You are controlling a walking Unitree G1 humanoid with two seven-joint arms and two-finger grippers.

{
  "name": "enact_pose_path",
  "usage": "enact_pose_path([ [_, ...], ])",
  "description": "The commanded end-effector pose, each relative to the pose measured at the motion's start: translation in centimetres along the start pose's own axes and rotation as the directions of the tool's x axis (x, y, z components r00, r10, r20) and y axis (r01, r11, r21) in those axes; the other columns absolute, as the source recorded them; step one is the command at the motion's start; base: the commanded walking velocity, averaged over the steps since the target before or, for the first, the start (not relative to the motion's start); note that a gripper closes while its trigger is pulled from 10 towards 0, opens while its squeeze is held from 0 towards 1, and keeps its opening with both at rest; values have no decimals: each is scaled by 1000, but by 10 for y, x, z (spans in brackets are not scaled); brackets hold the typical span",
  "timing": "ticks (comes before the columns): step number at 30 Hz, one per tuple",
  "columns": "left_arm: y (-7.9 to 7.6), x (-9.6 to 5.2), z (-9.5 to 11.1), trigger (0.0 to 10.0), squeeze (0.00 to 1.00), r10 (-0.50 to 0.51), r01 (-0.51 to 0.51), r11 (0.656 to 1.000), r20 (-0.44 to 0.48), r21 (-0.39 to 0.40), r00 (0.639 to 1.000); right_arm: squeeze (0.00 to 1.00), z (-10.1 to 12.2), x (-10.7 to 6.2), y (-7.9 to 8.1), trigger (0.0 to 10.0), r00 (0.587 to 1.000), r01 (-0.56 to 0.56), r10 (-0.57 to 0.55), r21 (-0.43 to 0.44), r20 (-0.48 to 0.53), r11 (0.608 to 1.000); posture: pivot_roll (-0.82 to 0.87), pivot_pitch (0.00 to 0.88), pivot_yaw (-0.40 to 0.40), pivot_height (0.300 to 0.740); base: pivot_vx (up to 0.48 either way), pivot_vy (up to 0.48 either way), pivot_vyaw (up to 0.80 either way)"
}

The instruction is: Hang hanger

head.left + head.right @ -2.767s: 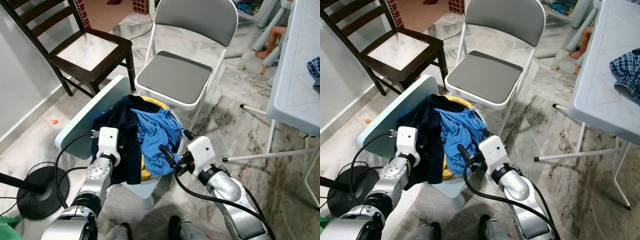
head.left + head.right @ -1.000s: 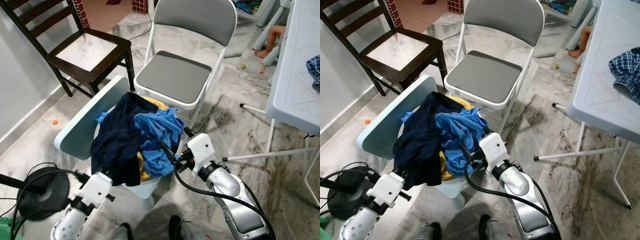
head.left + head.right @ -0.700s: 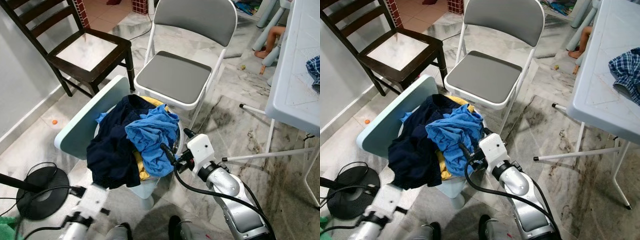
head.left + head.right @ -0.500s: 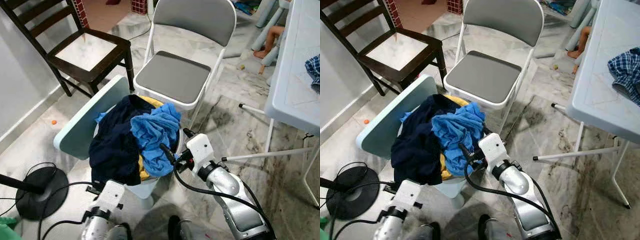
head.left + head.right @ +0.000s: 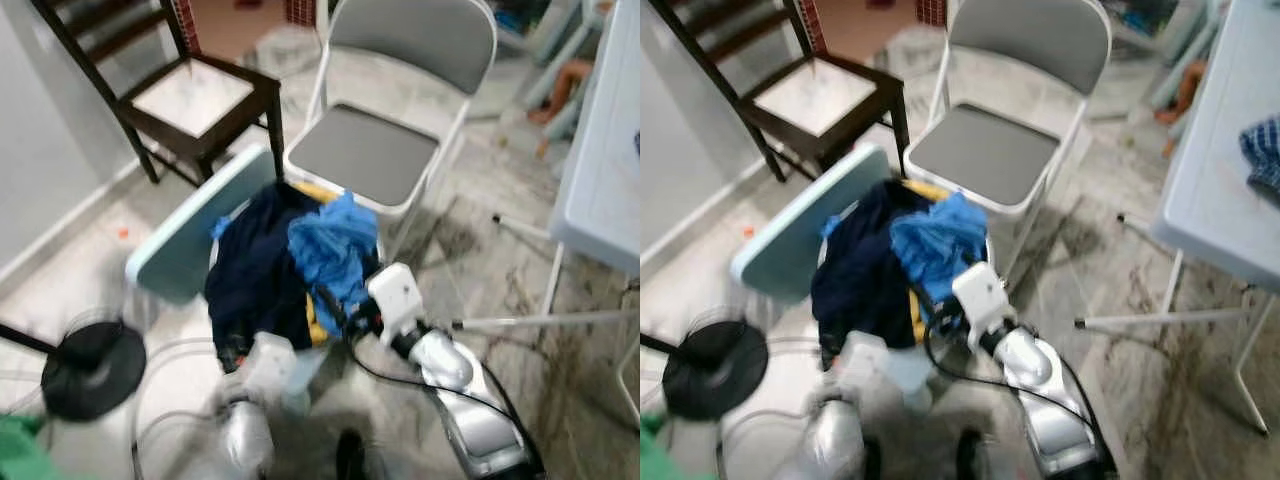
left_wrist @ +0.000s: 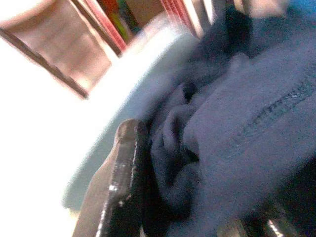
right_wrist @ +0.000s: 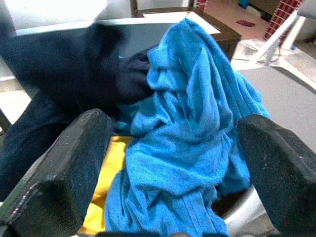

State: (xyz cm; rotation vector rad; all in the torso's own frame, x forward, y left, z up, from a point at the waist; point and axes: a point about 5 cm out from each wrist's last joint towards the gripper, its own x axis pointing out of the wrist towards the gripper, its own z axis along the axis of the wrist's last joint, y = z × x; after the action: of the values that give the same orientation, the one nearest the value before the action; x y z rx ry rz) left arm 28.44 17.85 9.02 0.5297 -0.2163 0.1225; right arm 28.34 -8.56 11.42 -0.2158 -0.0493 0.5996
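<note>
A white basket (image 5: 902, 366) in front of me is heaped with clothes: a navy garment (image 5: 250, 280) draped over its left side, a bright blue garment (image 5: 335, 250) bunched on top, and some yellow cloth (image 7: 106, 170) below. My right gripper (image 5: 347, 292) is open at the basket's right rim, its fingers spread wide with the blue garment (image 7: 187, 123) just beyond them. My left gripper (image 5: 238, 350) sits low at the navy garment's hanging hem; in the left wrist view one black finger (image 6: 123, 168) lies against folds of navy cloth (image 6: 237, 128). Both eye views are blurred.
A grey folding chair (image 5: 370, 150) stands right behind the basket and a dark wooden chair (image 5: 195, 95) at the back left. A pale green board (image 5: 180, 250) leans on the basket's left side. A black round stand base (image 5: 90, 365) lies left; a white table (image 5: 610, 170) edges the right.
The camera has shifted and blurred. My left arm dropped away from the basket's left side, then swung in under the navy hem. The blue garment is bunched higher. The right gripper stayed put.
</note>
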Motion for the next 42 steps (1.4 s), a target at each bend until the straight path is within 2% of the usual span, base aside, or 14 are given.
enact_pose_path([
  [1, 54, 11, -9, 10000, 1000, 64, -64, 997, 8, -50, 998, 0, -5, -3, 1, 10000, 1000, -2, 2, 6, -19, 1000, 197, 268, -36, 740, 0, 0, 0],
  [3, 77, 16, -17, 10000, 1000, 88, -88, 995, 2, -49, 996, 0, -5, -3, 2, 10000, 1000, -1, 1, 5, -19, 1000, 193, 267, -33, 740, 0, 0, 0],
  [5, 82, 18, -20, 10000, 1000, 96, -96, 994, -5, -44, 995, 0, -5, -3, 2, 10000, 1000, 0, 0, 4, -19, 1000, 192, 266, -33, 740, 0, 0, 0],
  [6, 98, 16, -33, 10000, 1000, 98, -99, 994, -47, -34, 994, 0, -5, -4, 2, 10000, 1000, 3, -3, 3, -20, 1000, 186, 265, -28, 740, 0, 0, 0],
  [10, 122, 5, -46, 10000, 1000, 67, -71, 997, -100, -34, 993, 0, -6, -5, 0, 10000, 1000, 16, -16, 5, -20, 1000, 186, 264, -24, 740, 0, 0, 0],
  [15, 126, -2, -45, 10000, 1000, 23, -30, 998, -111, -61, 994, 0, -6, -5, 0, 10000, 1000, 18, -18, 5, -19, 1000, 187, 265, -23, 740, 0, 0, 0],
  [18, 111, 3, -35, 10000, 1000, -36, 34, 996, -32, -78, 999, 0, -5, -3, 0, 10000, 1000, 18, -18, 4, -16, 1000, 191, 264, -24, 740, 0, 0, 0],
  [22, 73, 13, -8, 10000, 1000, -175, 188, 978, 125, -95, 977, 0, -5, -3, -1, 10000, 1000, 17, -17, 3, -15, 1000, 191, 268, -28, 740, 0, 0, 0],
  [26, 52, 16, 5, 10000, 1000, -234, 253, 961, 163, -109, 958, 0, -5, -3, -1, 10000, 1000, 15, -15, 3, -15, 1000, 191, 269, -29, 740, 0, 0, 0],
  [27, 21, 22, 20, 10000, 1000, -271, 300, 942, 185, -150, 945, 0, -5, -3, 0, 10000, 1000, 12, -12, 3, -16, 1000, 184, 272, -28, 740, 0, 0, 0],
  [28, 21, 22, 20, 10000, 1000, -271, 300, 942, 185, -150, 945, 0, -5, -3, 0, 10000, 1000, 12, -12, 3, -16, 1000, 184, 272, -28, 740, 0, 0, 0],
  [33, -37, 33, 42, 10000, 1000, -318, 353, 914, 189, -200, 929, 0, -4, -4, 1, 10000, 1000, 14, -14, 3, -15, 1000, 167, 277, -32, 740, 0, 0, 0],
  [38, -47, 43, 39, 10000, 1000, -326, 353, 902, 145, -248, 934, 0, -3, -11, 0, 10000, 1000, 19, -19, 1, -17, 1000, 135, 297, -39, 740, 0, 0, 0],
  [42, -42, 57, 34, 10000, 1000, -253, 262, 928, 65, -265, 965, 0, -6, -22, -1, 10000, 999, 28, -28, -4, -45, 1000, 108, 316, -46, 740, 0, 0, 0],
])
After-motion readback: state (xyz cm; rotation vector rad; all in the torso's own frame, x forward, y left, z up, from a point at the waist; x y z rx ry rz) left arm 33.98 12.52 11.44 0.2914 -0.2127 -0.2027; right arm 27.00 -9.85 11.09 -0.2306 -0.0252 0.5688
